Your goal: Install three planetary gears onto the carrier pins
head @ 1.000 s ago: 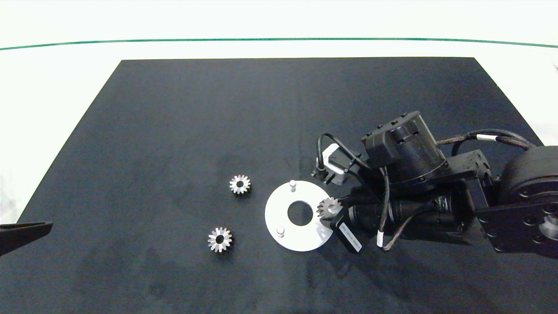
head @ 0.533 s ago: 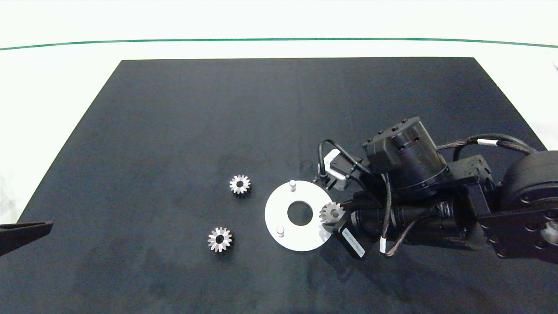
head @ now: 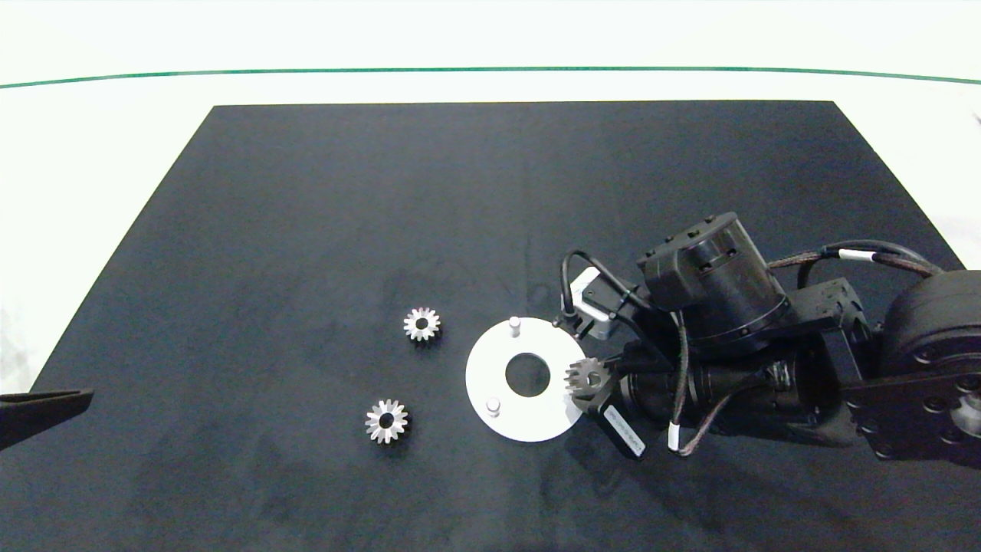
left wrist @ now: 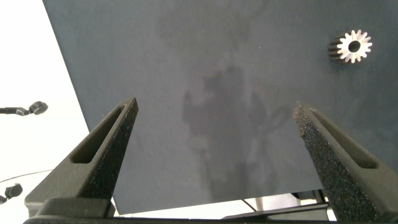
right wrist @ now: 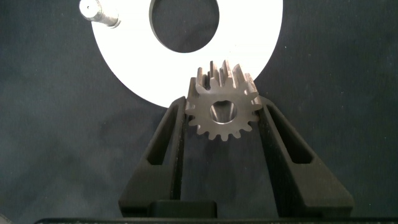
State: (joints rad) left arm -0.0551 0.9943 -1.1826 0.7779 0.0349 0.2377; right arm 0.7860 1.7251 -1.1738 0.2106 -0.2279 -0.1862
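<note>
On the black mat that covers the white counter lies the flat white ring-shaped disc with a large round centre hole. Two short whitish-grey cylindrical carrier pins are visible standing upright on it: one at the far edge, one at the near-left edge. A third pin cannot be made out; the spot where it would be is covered by a gear and the right arm.

Small silver toothed metal gears with round centre holes, count: three. One gear lies flat on the mat just left of the disc, toward the far side. A second gear lies flat on the mat nearer the camera, left of the disc and well apart from it. Neither touches the disc. The third gear is clamped between the two grey fingers of the right end effector, one finger on each side of its teeth, at the disc's right rim. This gear is not seated on a pin.

The left end effector sits at the mat's left edge, fingers spread wide, grasping nothing. One of the loose gears shows in its wrist view, well clear of the fingers.
</note>
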